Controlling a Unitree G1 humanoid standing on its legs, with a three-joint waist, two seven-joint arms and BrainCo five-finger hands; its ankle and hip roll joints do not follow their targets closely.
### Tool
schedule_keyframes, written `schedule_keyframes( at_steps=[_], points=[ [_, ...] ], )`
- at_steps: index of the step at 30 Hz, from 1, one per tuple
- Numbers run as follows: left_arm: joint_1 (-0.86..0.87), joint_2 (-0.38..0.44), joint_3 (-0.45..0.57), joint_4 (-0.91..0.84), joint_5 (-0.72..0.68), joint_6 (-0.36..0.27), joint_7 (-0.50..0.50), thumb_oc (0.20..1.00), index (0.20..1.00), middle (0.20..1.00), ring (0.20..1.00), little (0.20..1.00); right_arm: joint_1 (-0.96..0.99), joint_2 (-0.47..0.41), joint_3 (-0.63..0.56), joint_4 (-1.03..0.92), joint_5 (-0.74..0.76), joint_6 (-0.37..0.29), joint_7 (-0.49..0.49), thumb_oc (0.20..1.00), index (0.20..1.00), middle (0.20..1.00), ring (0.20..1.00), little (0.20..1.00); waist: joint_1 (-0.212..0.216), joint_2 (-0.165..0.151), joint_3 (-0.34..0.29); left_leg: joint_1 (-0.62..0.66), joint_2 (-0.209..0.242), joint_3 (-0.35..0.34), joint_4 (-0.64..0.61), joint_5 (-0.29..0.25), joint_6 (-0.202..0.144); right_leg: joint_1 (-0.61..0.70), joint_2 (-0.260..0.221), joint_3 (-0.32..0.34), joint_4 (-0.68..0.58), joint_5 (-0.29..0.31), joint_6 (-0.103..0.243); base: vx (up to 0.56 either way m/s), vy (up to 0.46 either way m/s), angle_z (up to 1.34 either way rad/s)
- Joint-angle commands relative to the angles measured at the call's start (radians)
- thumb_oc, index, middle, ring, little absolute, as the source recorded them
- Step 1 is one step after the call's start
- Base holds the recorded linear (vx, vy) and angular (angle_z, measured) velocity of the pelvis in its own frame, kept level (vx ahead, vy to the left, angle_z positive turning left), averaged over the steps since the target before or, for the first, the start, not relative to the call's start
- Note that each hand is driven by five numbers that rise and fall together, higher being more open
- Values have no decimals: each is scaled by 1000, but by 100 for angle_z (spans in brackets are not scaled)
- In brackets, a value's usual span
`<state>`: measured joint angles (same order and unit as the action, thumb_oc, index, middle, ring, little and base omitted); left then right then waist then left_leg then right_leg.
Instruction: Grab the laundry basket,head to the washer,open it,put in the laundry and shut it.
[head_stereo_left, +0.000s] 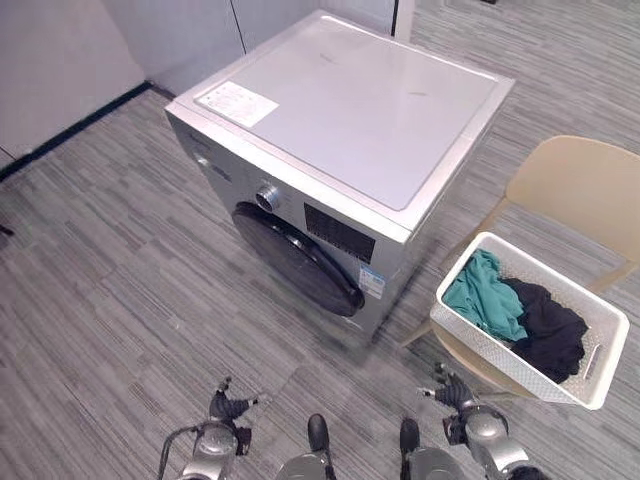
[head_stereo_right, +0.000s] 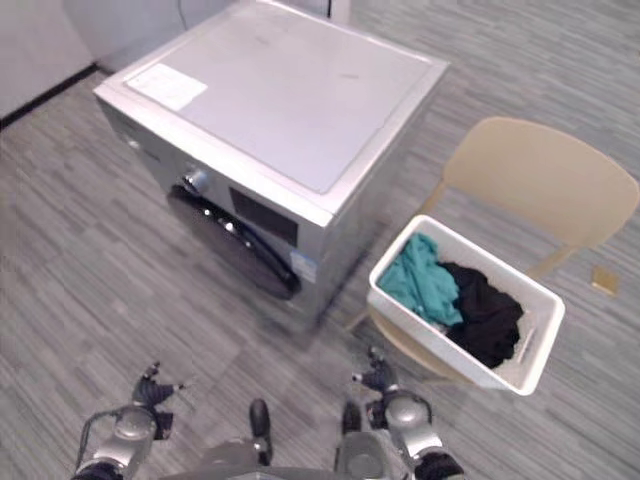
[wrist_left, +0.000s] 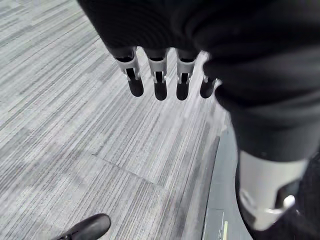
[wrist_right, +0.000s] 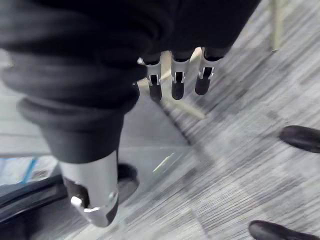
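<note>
Grabbing has not begun: both hands, left hand (head_stereo_left: 228, 408) and right hand (head_stereo_left: 457, 394), hang slack-fingered and empty, so next reach for the white laundry basket (head_stereo_left: 600, 328) on the beige chair (head_stereo_left: 580, 185).

Bright, even overhead light w/ soft shadows. Faint glare on washer (head_stereo_left: 350, 110) top. Right wrist view motion-blurred across floor (wrist_right: 240, 165); left wrist view sharp.

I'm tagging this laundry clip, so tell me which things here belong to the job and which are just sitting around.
Part of the job:
washer, door shut
white laundry basket on the chair
teal garment and black garment in the basket
left hand and right hand, both low, open, holding nothing

Just there:
beige chair under the basket
grey floor
</note>
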<state>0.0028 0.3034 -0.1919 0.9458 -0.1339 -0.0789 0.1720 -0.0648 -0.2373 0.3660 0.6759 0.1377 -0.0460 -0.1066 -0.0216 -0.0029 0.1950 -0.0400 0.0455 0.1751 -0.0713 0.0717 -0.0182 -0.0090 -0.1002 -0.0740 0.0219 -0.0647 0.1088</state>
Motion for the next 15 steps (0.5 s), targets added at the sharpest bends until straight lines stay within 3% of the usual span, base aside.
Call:
schedule_keyframes(
  at_steps=[1, 6, 15],
  points=[
    [-15, 5, 7, -4, 17, -15, 14, 1000, 1000, 1000, 1000, 1000, -41, 7, 6, -76, 54, -61, 18, 1000, 1000, 1000, 1000, 1000, 9, -34, 12, -28, -44, -41, 44, -82, 0, -82, 89, 65, 82, -64, -35, 53, 16, 82],
    [43, -25, 11, 37, -12, -12, -3, 1000, 1000, 1000, 1000, 1000, -113, 30, 46, -82, 72, -69, 14, 1000, 1000, 1000, 1000, 1000, 49, -9, -27, -6, -70, -75, -16, -58, -6, -33, 66, -16, -2, -34, -28, 77, -7, 59],
    [45, -11, 12, 87, 1, -11, 19, 1000, 1000, 1000, 1000, 1000, -248, 6, 48, -104, 36, -75, -59, 1000, 1000, 1000, 1000, 1000, 92, -15, -17, -30, -71, -102, -16, -51, -4, -21, 53, -62, -44, -28, -21, 51, 14, 27]
  ],
)
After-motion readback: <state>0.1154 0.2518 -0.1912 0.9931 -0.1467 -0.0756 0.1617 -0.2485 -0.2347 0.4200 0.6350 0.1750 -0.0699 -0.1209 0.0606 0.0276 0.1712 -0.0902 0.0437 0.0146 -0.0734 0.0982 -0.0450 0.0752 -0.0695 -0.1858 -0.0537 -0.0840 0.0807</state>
